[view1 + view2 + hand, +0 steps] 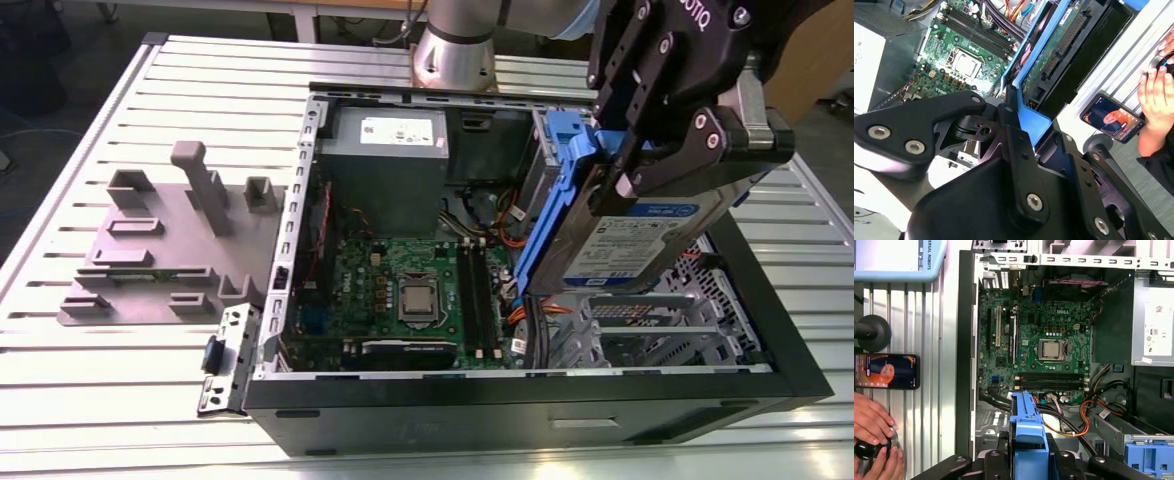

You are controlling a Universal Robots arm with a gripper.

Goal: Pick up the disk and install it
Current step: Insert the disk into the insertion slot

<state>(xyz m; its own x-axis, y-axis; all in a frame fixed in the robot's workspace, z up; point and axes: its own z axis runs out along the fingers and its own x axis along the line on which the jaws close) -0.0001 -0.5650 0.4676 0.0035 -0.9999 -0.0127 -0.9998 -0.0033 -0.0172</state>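
Pinching the flat silver-grey disk (643, 232) in its bright blue plastic bracket (558, 190) with the black gripper (674, 165), tilted on edge just above the grey metal drive cage (627, 315) inside the open black computer case (534, 398). Pick-up apparently done, install in hand; calls for squaring bracket to cage.

**Surface Materials**

The disk (667, 215) has a dull silver-grey metal body, a smooth paper label (638, 240) and a bright blue plastic bracket (561, 180). The gripper (627, 190) is matt black. The table (120, 400) is ribbed satin metal. The fixture (147, 260) is matt grey plastic.
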